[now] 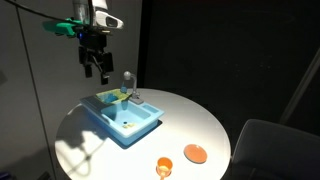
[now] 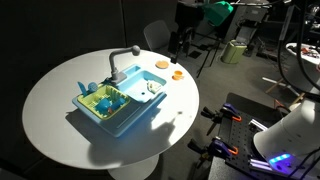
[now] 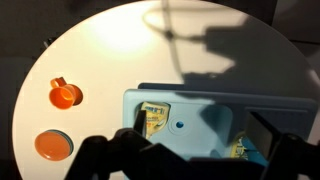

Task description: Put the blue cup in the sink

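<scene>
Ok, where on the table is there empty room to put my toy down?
The widest bare stretch of table is on the side of the sink away from the orange cup and orange disc. Between those two and the sink it is tighter.

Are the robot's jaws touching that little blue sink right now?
Apart. In an exterior view the gripper hangs in the air above the sink, with dark background showing plainly between them.
</scene>
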